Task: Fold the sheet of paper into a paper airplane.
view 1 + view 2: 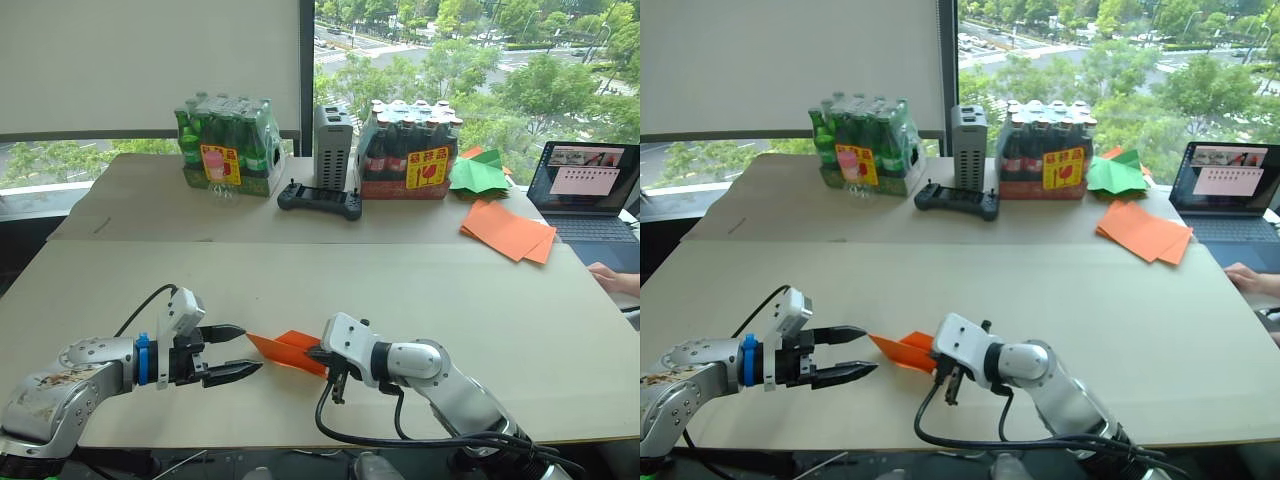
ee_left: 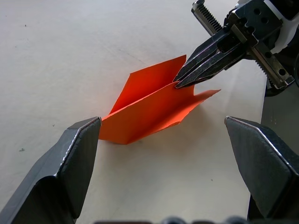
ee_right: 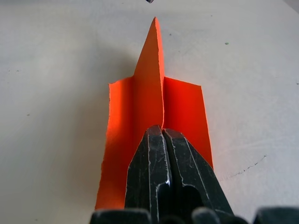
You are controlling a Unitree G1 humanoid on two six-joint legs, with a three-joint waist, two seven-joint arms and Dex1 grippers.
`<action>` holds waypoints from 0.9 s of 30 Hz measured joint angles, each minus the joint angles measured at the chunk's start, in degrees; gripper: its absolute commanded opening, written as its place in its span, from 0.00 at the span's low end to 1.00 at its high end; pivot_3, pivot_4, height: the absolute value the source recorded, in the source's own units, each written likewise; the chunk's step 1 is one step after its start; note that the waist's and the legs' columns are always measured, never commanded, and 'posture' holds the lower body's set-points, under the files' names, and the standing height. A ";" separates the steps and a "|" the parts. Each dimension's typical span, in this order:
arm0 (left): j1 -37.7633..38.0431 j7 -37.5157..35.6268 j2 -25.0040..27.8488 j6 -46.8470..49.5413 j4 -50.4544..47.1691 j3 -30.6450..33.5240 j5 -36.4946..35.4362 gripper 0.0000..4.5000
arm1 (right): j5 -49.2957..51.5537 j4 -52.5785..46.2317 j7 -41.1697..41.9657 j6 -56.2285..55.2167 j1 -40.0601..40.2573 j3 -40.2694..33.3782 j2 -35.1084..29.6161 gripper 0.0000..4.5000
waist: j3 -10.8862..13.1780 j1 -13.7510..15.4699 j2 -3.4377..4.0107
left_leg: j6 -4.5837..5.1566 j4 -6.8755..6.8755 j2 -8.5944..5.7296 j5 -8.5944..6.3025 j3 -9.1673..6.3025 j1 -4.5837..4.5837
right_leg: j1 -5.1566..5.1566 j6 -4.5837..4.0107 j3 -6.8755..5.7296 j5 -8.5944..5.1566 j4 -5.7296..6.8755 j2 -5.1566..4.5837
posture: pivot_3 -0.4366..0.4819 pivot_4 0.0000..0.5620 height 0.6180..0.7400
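Observation:
The sheet of paper is folded into a small pointed orange paper airplane (image 1: 283,351) with a raised centre fold and two side flaps. It lies near the front edge of the table (image 1: 420,290), nose toward my left arm. My right gripper (image 1: 322,353) is shut on the rear of the centre fold (image 3: 150,88), and its fingertips (image 2: 180,82) pinch the crease. My left gripper (image 1: 250,349) is open and level with the nose. Its far fingertip is close to the nose, apart from the paper.
At the back stand a green bottle pack (image 1: 228,145), a grey box (image 1: 333,145), a black controller (image 1: 320,200) and a dark bottle pack (image 1: 410,150). Green paper shapes (image 1: 478,173), a pile of orange sheets (image 1: 507,232), a laptop (image 1: 590,190) and a person's hand (image 1: 612,275) are at the right.

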 measured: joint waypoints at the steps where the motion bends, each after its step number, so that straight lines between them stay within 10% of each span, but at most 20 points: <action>1: 0.00 0.08 -0.01 0.01 -0.01 0.00 -0.04 1.00 | 0.16 -0.01 -0.04 -0.06 -0.01 -0.36 0.12 0.01 | 0.00 0.00 0.00 | 0.00 0.00 0.00 0.00 0.00 0.00 | 0.00 0.00 0.00 0.00 0.00 0.00 | 0.48 0.27 0.94; 27: -15.06 12.26 -8.25 2.16 -8.85 -4.29 -5.64 1.00 | -3.47 3.19 -32.41 20.26 -0.39 -38.35 5.61 0.01 | 0.00 -0.17 0.01 | 0.00 -0.02 -0.07 0.00 -0.03 -0.04 | 0.01 0.00 0.08 0.00 0.02 0.00 | 0.48 0.27 0.94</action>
